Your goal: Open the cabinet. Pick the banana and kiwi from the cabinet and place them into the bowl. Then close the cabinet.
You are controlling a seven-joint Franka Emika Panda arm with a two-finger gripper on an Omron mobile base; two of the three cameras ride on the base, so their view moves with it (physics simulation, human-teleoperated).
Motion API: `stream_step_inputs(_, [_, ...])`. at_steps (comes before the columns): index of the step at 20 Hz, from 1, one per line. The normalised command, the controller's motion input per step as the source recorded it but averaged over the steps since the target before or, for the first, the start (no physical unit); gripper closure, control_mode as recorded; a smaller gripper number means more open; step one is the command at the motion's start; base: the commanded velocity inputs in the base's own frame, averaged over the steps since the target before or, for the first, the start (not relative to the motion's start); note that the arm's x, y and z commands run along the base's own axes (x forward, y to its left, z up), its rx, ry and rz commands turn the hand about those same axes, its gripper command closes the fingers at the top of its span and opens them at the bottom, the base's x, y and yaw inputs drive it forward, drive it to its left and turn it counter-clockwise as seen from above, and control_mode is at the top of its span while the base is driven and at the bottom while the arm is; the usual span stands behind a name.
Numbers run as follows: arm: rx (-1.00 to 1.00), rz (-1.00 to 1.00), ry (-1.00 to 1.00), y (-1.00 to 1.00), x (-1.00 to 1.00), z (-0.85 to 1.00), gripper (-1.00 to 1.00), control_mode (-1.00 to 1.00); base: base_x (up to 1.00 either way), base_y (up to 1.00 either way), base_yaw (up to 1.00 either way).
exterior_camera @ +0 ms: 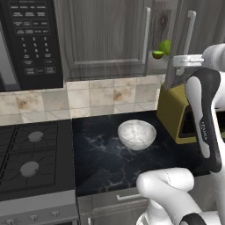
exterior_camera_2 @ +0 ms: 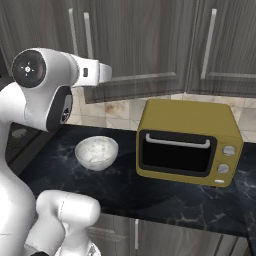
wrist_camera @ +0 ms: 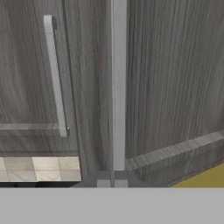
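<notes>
The gripper [wrist_camera: 112, 183] is pressed together on the long silver handle [wrist_camera: 118, 87] of the cabinet's right door [wrist_camera: 175, 87] — the two tips sit at either side of the bar's lower end in the hand view. That door stands partly swung out from the cabinet [exterior_camera: 105, 35]; the left door [exterior_camera: 103, 33] is shut, its own silver handle [exterior_camera: 146, 35] just beside the gap.

In the left base view, through the gap at about 1 o'clock from the bowl, a bright green round fruit [exterior_camera: 165, 46] sits on the shelf with the kiwi [exterior_camera: 157, 54] touching or just beside it at its 8 o'clock, green flesh showing. I cannot tell where the banana lies.

The white bowl [exterior_camera: 136, 134], faintly speckled grey, stands upright on the black marbled bench [exterior_camera: 101, 162] below the cabinet. A mustard-yellow toaster oven [exterior_camera_2: 187, 142] stands near it at 3 o'clock, under the open door. At the bowl's 9 o'clock is the stove [exterior_camera: 30, 154], and above that the black microwave [exterior_camera: 30, 41] — both well apart from the arm.
</notes>
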Motion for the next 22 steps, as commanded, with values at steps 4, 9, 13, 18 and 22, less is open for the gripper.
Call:
stream_step_inputs(4, [0.0,0.0,0.0,0.0,-0.66,0.0,1.0,-1.0,0.0,0.0,0.0])
stream_step_inputs(9, [0.0,0.0,0.0,0.0,-0.4,0.0,1.0,-1.0,0.0,0.0,0.0])
stream_step_inputs(13, [0.0,0.0,-0.02,0.08,-0.05,0.0,1.0,-1.0,0.0,0.0,0.0])
stream_step_inputs(18, [0.0,-0.04,-0.03,0.38,0.0,0.0,1.0,-1.0,0.0,0.0,0.0])
stream_step_inputs(22, [0.0,-0.09,0.0,0.42,0.0,0.0,1.0,-1.0,0.0,0.0,0.0])
